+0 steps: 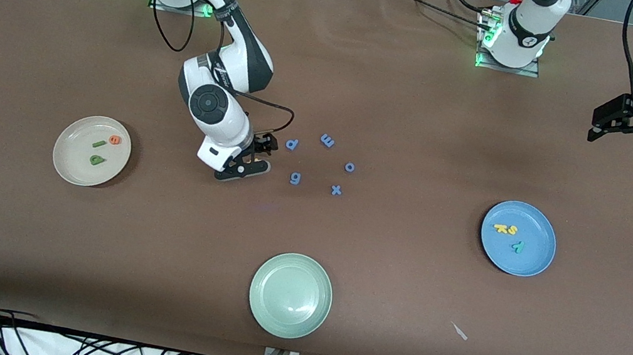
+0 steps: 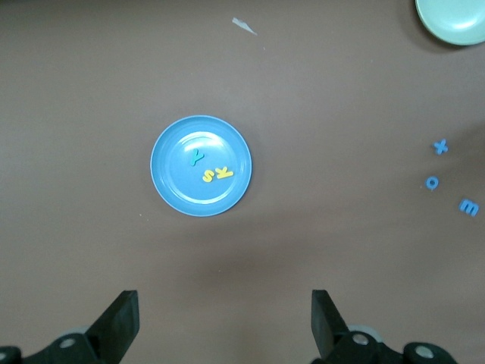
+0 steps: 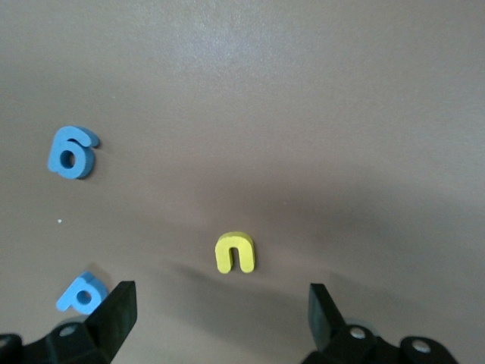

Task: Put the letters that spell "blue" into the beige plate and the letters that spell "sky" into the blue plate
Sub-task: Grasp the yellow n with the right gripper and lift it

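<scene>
Yellow foam u (image 3: 235, 252) is lying flat on the brown desk (image 1: 426, 125), mid-desk, showing only in the right wrist view, between the two black fingers (image 3: 114, 318) of the right gripper (image 1: 245, 160); that claw is standing apart, hanging low over the u and not touching it. Round cream-beige plate (image 1: 71, 164) is sitting toward the right arm's end of the desk, carrying the green foam b (image 1: 97, 160), the thin green l bar (image 1: 99, 144) and the orange e (image 1: 115, 140). Round sky-blue plate (image 1: 532, 256) is sitting toward the left arm's end, carrying the yellow s (image 1: 512, 230) and yellow k (image 1: 500, 228) just beside each other, plus the teal-green y (image 1: 517, 247) a little nearer the front camera. Left gripper (image 1: 607, 125) is waiting up in the air over the desk edge at the left arm's end, fingers apart and holding nothing. Five small blue foam letters (image 1: 327, 140) are lying scattered mid-desk just beside the right gripper. Round pale green plate (image 1: 264, 309) is sitting near the desk edge closest to the front camera, midway along it. A small pale scrap (image 1: 460, 331) is lying on the desk between the green plate and the blue plate.
</scene>
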You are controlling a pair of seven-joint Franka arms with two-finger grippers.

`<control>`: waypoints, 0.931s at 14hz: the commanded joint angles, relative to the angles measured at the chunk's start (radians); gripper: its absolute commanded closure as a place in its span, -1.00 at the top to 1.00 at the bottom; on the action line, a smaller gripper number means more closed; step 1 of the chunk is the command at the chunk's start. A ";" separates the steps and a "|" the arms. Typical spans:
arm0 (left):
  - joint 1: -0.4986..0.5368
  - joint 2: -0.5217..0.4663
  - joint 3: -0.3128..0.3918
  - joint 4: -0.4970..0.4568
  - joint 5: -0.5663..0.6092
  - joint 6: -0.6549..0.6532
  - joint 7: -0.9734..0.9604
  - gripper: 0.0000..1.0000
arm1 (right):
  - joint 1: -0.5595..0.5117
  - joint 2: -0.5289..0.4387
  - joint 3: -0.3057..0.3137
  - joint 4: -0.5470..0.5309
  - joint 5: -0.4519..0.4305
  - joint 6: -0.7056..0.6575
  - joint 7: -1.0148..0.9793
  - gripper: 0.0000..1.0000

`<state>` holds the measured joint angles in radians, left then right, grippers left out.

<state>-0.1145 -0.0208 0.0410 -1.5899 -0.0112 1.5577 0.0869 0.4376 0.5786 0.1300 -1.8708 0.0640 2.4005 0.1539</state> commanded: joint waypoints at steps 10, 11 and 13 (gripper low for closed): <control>-0.005 0.038 0.014 0.056 -0.016 -0.028 -0.030 1.00 | 0.013 0.052 -0.006 -0.001 -0.065 0.059 0.007 -0.07; -0.004 0.038 0.014 0.056 -0.016 -0.028 -0.030 1.00 | 0.013 0.056 -0.006 -0.001 -0.065 0.060 0.007 -0.27; -0.001 0.039 0.014 0.054 -0.016 -0.028 -0.030 1.00 | 0.013 0.058 -0.006 0.002 -0.065 0.060 0.009 -0.68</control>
<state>-0.1186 0.0000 0.0517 -1.5698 -0.0112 1.5529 0.0621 0.4410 0.6224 0.1237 -1.8709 0.0078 2.4466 0.1535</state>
